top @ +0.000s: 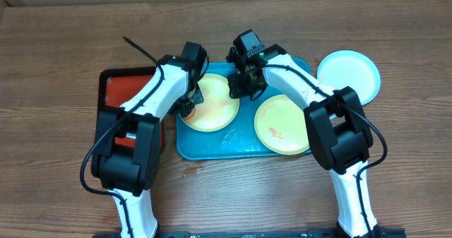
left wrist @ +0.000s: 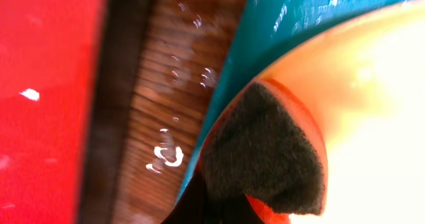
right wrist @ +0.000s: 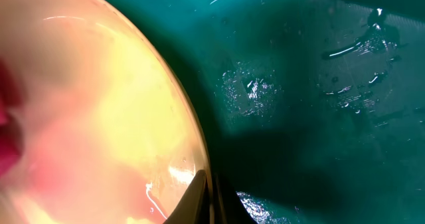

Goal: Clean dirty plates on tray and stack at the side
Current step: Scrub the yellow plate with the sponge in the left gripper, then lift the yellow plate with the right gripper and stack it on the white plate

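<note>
Yellow-green and closest to the robot, the near plate (top: 282, 125) is lying flat on the right side of the tray (top: 212, 147). Orange smears are showing on it, so it is waiting for its wash.

A bit farther in, the left plate (top: 215, 105) is lying on the tray's other side, and this one is being cleaned. The left gripper (top: 189, 105) is squeezing the sponge (left wrist: 265, 151) and pushing its dark scratchy side onto the plate's left edge, right beside the tray's rim. The right gripper (top: 244, 88) is sitting at the plate's opposite edge. Its thin fingertips (right wrist: 198, 197) are looking pinched on the rim, as if steadying the plate. Water drops are shining on the tray floor.

Farthest off, the blue plate (top: 348, 74) is lying on the wooden table (top: 56, 54), off the tray by its right corner. The red tray (top: 131, 90) is sitting just beside the tray's left side.

I am thinking the scrubbing step is going on, with two plates left to finish. Next, the sponge is needing to rub all across the left plate while the other gripper is holding tight. After that, the wet plate is going to need a firm, careful lift over onto the blue plate, because it may be slippery.
</note>
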